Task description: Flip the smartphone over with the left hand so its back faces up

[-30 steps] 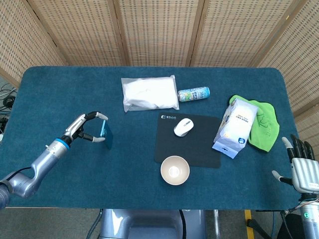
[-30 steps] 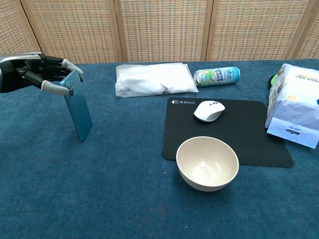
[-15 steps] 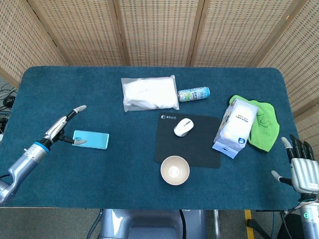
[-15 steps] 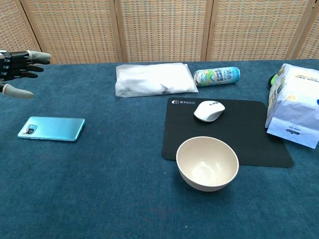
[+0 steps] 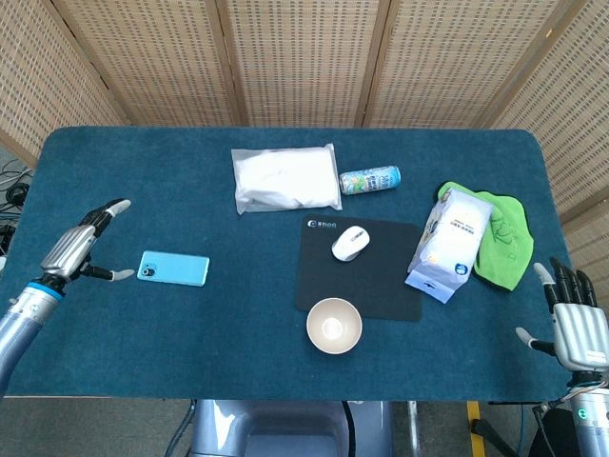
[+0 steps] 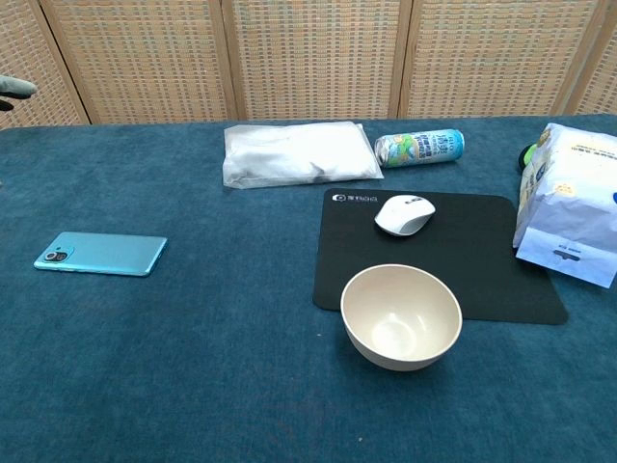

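The light-blue smartphone (image 5: 173, 268) (image 6: 100, 254) lies flat on the blue table, back up, with its camera at the left end. My left hand (image 5: 81, 249) hovers to its left, apart from it, fingers spread and holding nothing. In the chest view only a fingertip (image 6: 16, 88) shows at the left edge. My right hand (image 5: 573, 324) stays at the table's near right corner, fingers apart and empty.
A white plastic bag (image 5: 285, 178) and a drink can (image 5: 370, 179) lie at the back. A black mouse pad (image 5: 360, 267) carries a white mouse (image 5: 349, 242). A beige bowl (image 5: 333, 326), a tissue pack (image 5: 448, 243) and a green cloth (image 5: 502, 238) are to the right.
One second ago my left hand held the phone standing on edge. It let go, the phone dropped flat with its back up, and the hand drew away to the left.
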Robot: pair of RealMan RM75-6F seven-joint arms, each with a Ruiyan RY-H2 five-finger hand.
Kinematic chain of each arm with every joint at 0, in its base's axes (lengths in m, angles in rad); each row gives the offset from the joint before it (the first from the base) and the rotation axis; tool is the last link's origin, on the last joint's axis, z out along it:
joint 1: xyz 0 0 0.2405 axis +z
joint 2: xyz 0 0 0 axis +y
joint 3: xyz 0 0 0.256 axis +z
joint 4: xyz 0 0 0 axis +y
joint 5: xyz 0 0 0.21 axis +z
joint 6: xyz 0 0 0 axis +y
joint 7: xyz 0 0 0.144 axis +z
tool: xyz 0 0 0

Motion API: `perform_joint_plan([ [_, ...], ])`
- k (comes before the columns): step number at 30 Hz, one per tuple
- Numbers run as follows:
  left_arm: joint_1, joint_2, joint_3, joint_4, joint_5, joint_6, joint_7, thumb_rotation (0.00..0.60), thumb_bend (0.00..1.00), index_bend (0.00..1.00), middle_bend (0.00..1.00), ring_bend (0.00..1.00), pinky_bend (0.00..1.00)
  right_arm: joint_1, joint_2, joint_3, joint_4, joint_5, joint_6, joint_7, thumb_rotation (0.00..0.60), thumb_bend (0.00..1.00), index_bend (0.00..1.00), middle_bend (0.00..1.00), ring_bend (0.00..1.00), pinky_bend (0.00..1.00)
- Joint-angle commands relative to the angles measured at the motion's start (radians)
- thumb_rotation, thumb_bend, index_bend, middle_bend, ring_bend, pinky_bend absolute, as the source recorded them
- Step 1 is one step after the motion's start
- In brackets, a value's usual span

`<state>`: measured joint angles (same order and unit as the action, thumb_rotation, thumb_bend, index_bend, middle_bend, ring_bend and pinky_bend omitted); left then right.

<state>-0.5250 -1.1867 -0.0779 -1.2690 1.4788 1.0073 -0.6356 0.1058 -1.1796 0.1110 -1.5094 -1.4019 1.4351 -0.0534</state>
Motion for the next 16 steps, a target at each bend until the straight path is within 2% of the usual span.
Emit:
perform_joint_plan([
  [1,0.126,0.086,-0.024,-0.279,-0.214,0.16,0.524,0.6,0.0,0.0,0.0,0.0,0.0,-0.001,0.0,-0.002,-0.001,-0.003,0.002,0.002,0.6,0.0,0.0,0.0,0.0,0.0],
  [4,0.176,0.078,-0.018,-0.333,-0.239,0.264,0.659,0.6,0.0,0.0,0.0,0.0,0.0,-0.001,0.001,-0.003,-0.001,-0.008,0.004,0.005,0.6,0.0,0.0,0.0,0.0,0.0],
  [7,0.226,0.06,-0.006,-0.358,-0.232,0.359,0.736,0.6,0.0,0.0,0.0,0.0,0.0,-0.001,0.0,-0.005,-0.001,-0.015,0.007,0.008,0.6,0.0,0.0,0.0,0.0,0.0],
  [11,0.274,0.046,0.01,-0.385,-0.212,0.44,0.793,0.6,0.0,0.0,0.0,0.0,0.0,-0.001,-0.001,-0.008,0.0,-0.025,0.011,0.011,0.6,0.0,0.0,0.0,0.0,0.0],
  [16,0.311,0.034,0.032,-0.398,-0.183,0.476,0.81,0.6,0.0,0.0,0.0,0.0,0.0,-0.003,-0.004,-0.013,0.001,-0.042,0.023,-0.001,0.6,0.0,0.0,0.0,0.0,0.0],
])
